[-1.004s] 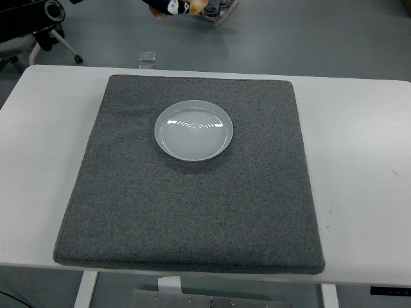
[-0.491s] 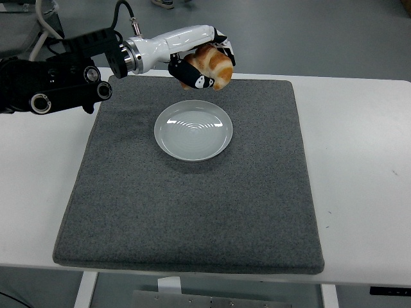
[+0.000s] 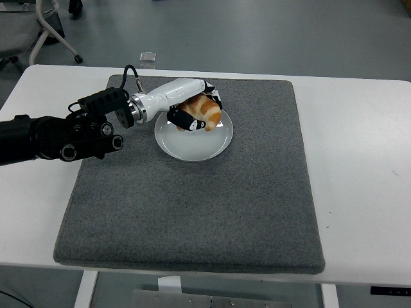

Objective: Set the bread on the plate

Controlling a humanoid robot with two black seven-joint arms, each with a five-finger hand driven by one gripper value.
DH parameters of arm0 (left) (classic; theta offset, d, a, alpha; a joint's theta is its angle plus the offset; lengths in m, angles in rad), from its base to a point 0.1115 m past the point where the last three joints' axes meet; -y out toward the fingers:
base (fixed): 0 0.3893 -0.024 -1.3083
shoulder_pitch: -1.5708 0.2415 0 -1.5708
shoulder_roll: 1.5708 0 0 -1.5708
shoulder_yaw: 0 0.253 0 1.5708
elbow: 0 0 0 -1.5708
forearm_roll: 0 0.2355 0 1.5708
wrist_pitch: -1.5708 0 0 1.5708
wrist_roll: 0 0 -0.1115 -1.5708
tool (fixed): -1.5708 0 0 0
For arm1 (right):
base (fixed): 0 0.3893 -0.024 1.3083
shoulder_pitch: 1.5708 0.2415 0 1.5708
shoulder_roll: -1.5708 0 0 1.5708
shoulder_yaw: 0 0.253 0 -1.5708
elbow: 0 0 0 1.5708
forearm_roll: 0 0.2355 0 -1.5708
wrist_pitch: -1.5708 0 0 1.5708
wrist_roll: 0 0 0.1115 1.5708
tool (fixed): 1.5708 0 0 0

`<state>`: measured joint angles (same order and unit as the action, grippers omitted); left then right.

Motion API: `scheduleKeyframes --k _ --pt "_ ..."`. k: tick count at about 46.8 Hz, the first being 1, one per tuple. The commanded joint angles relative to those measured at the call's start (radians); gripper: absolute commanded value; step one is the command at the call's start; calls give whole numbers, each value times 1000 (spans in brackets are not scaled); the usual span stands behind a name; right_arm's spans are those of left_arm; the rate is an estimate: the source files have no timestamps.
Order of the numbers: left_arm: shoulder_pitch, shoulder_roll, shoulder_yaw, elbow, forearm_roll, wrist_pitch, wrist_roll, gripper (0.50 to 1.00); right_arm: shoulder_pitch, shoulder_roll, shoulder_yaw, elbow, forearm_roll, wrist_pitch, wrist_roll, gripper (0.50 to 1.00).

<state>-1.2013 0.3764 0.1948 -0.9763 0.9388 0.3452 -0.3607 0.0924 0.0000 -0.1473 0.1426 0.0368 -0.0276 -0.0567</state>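
head view: the left hand (image 3: 192,110) has its fingers (image 3: 190,123) wrapped around the bread (image 3: 204,113), low over the plate's (image 3: 196,146) far rim, toward the counter's (image 3: 359,128) far edge. bread looks light and soft; hold its sides gently.

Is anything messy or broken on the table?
Nothing stands out. The left hand grips the bread over the far side of the plate, which sits flat and whole on the grey mat. No crumbs or spills show on the mat or the white table.
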Motion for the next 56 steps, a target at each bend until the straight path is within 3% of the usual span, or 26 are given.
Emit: scheduleKeyframes --k 1,33,52,56 --pt "16 -30 0 53 0 0 -3 500 0 0 0 0 0 0 0 930" --pt "100 -93 -3 174 -6 3 -6 500 0 0 0 0 0 0 0 930" --pt "109 -99 -12 177 -26 8 -6 500 1 0 0 -1 0 0 0 930" --pt "109 -100 -12 177 -28 12 -6 567 1 0 0 0 0 0 0 930"
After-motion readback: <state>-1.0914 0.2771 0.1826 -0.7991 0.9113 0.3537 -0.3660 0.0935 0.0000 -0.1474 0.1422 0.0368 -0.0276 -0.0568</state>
